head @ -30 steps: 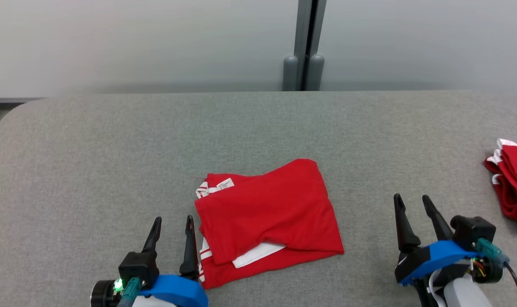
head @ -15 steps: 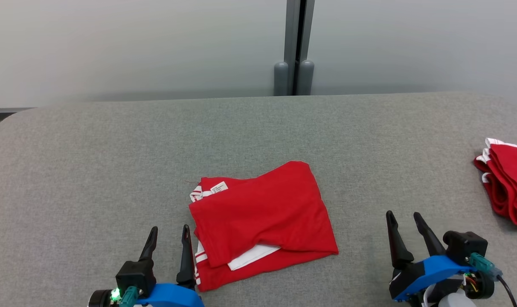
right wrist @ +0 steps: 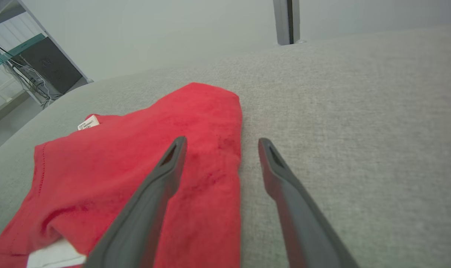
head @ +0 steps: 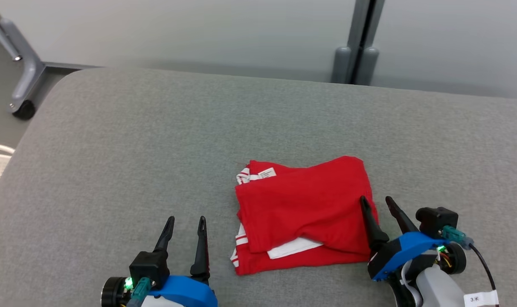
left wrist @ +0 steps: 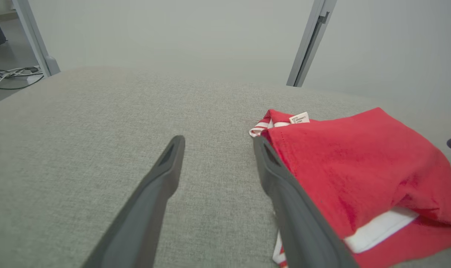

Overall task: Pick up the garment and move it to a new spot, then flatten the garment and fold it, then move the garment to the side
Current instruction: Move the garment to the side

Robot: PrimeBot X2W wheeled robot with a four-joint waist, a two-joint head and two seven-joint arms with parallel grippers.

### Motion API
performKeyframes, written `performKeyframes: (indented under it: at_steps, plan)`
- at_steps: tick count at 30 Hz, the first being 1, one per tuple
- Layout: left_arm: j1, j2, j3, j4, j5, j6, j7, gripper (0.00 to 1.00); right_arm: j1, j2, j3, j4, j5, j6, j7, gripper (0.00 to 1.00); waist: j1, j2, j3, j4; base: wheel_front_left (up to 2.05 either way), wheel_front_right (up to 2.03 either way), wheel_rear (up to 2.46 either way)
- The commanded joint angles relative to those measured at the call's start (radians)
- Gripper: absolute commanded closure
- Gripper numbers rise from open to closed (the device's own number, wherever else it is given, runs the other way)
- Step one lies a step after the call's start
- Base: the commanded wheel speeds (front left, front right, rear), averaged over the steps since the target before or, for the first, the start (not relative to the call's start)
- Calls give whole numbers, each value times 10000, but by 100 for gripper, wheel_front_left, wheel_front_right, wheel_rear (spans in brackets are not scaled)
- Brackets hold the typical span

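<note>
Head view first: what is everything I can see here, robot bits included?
folded red cloth garment with white trim: one, red and white, middle of the table
small sewn-in label: one, white, garment's far left corner
fabric-covered table: one, grey, under everything
upright post: one, grey, behind the table
wheeled metal leg: one, grey, floor at far left
left gripper: one, dark fingers, blue base, open, beside garment's left edge
right gripper: one, dark fingers, blue base, open, at garment's right edge

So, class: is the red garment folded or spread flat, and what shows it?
Folded. The red garment lies as a compact block, its top red layer overlapping a white strip and another red layer beneath.
</note>
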Motion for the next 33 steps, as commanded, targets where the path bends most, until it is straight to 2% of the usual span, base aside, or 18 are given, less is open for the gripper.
performKeyframes:
  at_steps: [1,5,6,7,8,9,12,18,23,29,33]
  plan:
    - [-68,-6,-51,3,-1,-31,-43,0,-118,-31,-60,83,-74,2,-46,0,-1,1,279,320,0,0,0]
    - [4,-8,-71,-22,15,-123,-43,0,-632,-43,-648,1233,-507,2,-45,0,-1,1,362,737,0,0,0]
    - [30,-8,-59,-36,15,-134,-43,0,-738,-38,-763,1504,-623,2,-45,16,-1,1,359,793,0,0,0]
    - [59,-8,-43,-54,11,-132,-43,0,-811,-38,-808,1765,-754,2,-45,51,-1,1,354,826,0,0,0]
    - [89,-8,-27,-74,1,-141,-45,0,-847,-36,-834,2001,-741,2,-32,59,-1,1,352,839,0,0,0]
    - [113,-8,0,-90,-2,-140,-43,0,-833,-35,-832,2225,-682,2,-11,100,-1,1,346,825,0,0,0]
    - [105,-8,55,-97,-22,-192,-43,0,-794,-26,-620,2412,-429,2,-11,100,-1,1,304,633,0,0,0]
    - [72,-8,73,-145,-43,-252,-43,0,-625,-50,-522,1070,-241,0,-43,100,-1,1,106,-390,0,0,0]
    - [-24,-8,44,-87,-14,-345,-43,0,-506,-43,71,257,98,0,-48,100,-1,1,-71,-1985,0,0,0]
    - [-308,-3,54,-53,-15,-377,-43,0,-379,-35,684,-195,574,0,-46,100,-1,1,-97,-3959,0,0,0]
    - [-461,-6,81,15,0,-386,-43,0,-346,-46,934,-358,775,2,-46,100,-1,1,-1,-5013,0,0,0]
